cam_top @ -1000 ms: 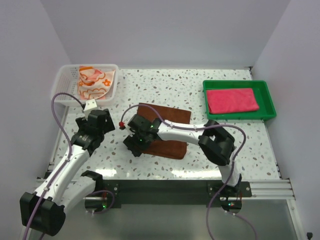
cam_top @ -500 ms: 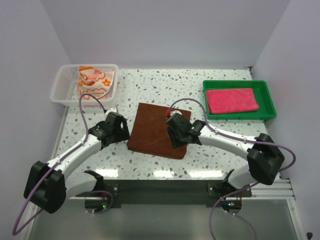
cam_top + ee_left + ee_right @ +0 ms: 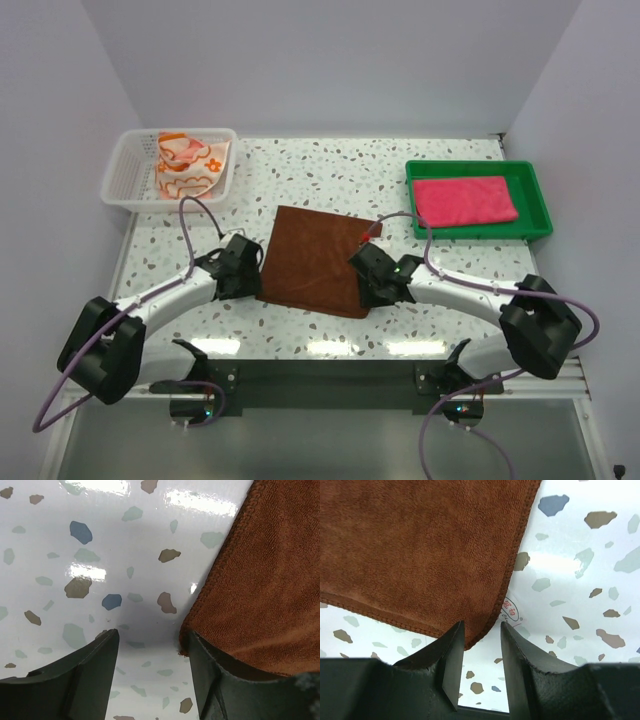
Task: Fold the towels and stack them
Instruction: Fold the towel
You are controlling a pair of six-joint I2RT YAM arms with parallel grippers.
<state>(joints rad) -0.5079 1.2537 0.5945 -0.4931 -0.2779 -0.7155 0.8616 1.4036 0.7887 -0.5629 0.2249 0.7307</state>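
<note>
Fingers (image 3: 75, 680) of the left gripper (image 3: 152, 635) stand apart astride the brown towel's (image 3: 315, 260) near-left corner. The right gripper (image 3: 481, 627) straddles the near-right corner, and I cannot confirm a grip. I'd seat both pinches before lifting.

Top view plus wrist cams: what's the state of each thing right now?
brown towel: spread flat, unfolded.
pink towel: folded, in the green tray.
flowered towel: crumpled in the white basket.
left gripper: jaws apart at the brown towel's corner.
right gripper: jaws narrowly apart, towel corner between them.
</note>
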